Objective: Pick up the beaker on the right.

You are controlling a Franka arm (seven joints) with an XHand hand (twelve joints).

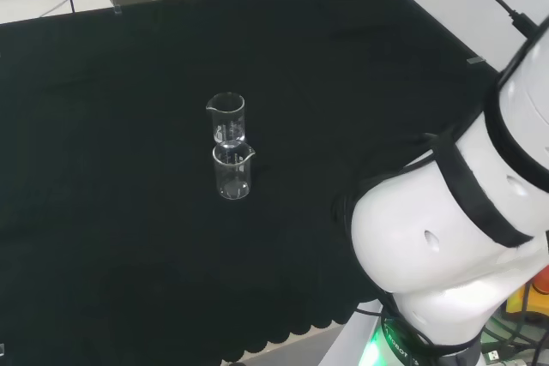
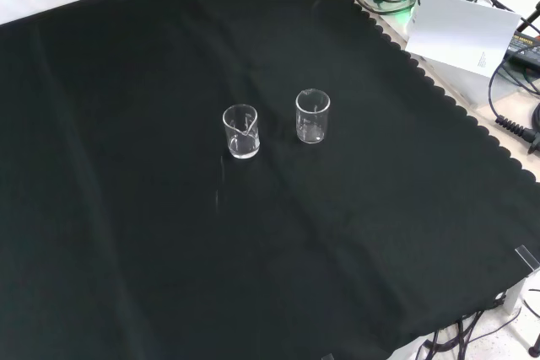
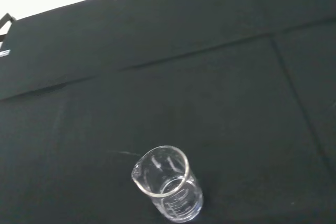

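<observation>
Front view: two clear glass beakers stand upright on the black cloth (image 2: 126, 233) that covers the worktop, near the middle of it and just apart from each other. The right beaker (image 2: 312, 115) sits a little higher in this view than the left beaker (image 2: 240, 131), and a bare strip of cloth lies between them. The right one looks empty; the left one holds a little clear liquid. The left one has its pouring lip turned toward the camera. Beyond the cloth's scalloped edge at the upper right lie a white card (image 2: 462, 33) and some cables (image 2: 515, 82).

In the head view the same two beakers line up one behind the other, the nearer beaker (image 1: 232, 171) overlapping the base of the farther beaker (image 1: 226, 117). The arm's white links (image 1: 455, 229) stand well to the right of them, apart from both.

The wrist view looks down at a single beaker (image 3: 168, 184), upright on the cloth with printed graduation marks on its wall; which of the two it is I cannot tell. How the hand's fingers are set I cannot tell. Nothing touches either beaker.
</observation>
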